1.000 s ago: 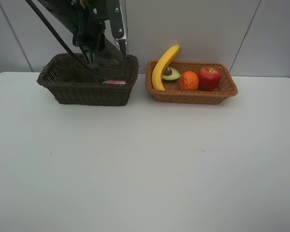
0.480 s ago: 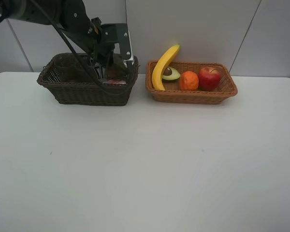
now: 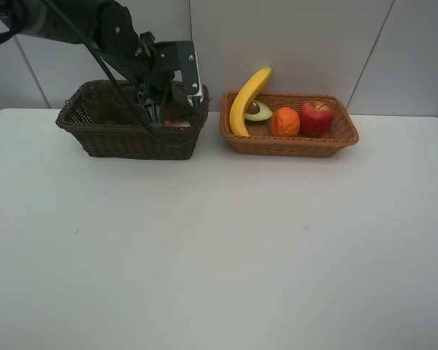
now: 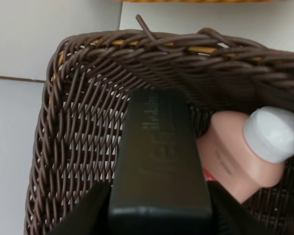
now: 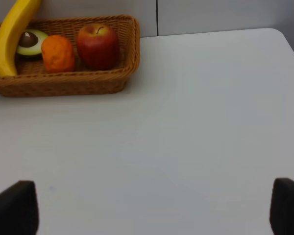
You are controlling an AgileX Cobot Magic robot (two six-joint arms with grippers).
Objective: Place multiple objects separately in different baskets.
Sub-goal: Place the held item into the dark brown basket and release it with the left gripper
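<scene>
- Left fingers (image 4: 159,166) reach into the dark brown basket (image 3: 131,138); both show, gripping a dark, lettered box-like thing.
- The pink white-capped bottle (image 4: 250,147) lies just beside that thing, in the basket's corner.
- Right fingers (image 5: 147,208) stand wide, holding nothing, above the table (image 5: 196,122).
- Banana (image 5: 10,39), avocado (image 5: 32,41), orange (image 5: 58,53) and apple (image 5: 98,45) sit in the light basket (image 5: 63,83), well beyond the right fingers.

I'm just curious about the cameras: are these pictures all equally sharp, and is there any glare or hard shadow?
Exterior high view: even, soft light, only faint shadows under the dark basket and light basket, no glare. Left wrist view: the held dark, lettered thing fills the foreground and is soft; the pink bottle is slightly blurred. Right wrist view: the apple is fairly sharp; the dark fingertips at the edge are blurred.
</scene>
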